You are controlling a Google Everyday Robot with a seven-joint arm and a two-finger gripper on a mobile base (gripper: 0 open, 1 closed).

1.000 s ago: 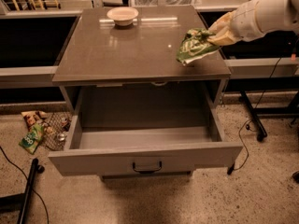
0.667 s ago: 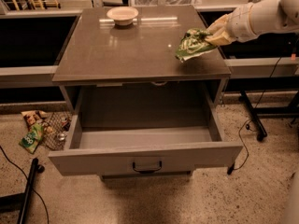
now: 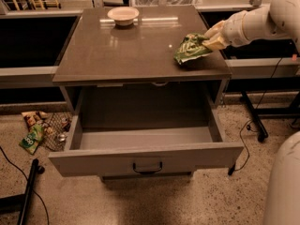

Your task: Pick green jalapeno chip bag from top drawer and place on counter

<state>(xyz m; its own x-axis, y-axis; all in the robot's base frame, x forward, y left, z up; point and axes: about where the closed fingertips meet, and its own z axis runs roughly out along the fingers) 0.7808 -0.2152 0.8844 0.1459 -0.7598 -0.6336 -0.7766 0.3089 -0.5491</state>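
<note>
Camera view, left to right: noted loose wrappers [image 3: 33, 136] on the floor, the top drawer [image 3: 93, 158] standing open with nothing showing inside, and a pale bowl [image 3: 123, 16] at the back of the bench [image 3: 117, 55], contents not discernible. Found the green jalapeno chip bag [image 3: 189, 48] at the bench's right side, apparently touching down, being released at its right edge by the jaws of the gripper [image 3: 213, 37]. Judged as the placing step, calling next for spreading the jaws wider and lifting clear.

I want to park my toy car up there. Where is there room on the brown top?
The counter is bare across its left and middle, from the white bowl at the back to the front edge. The right side is crowded: the pincer is releasing the green jalapeno chip bag there. The floor of the open top drawer is bare too.
</note>
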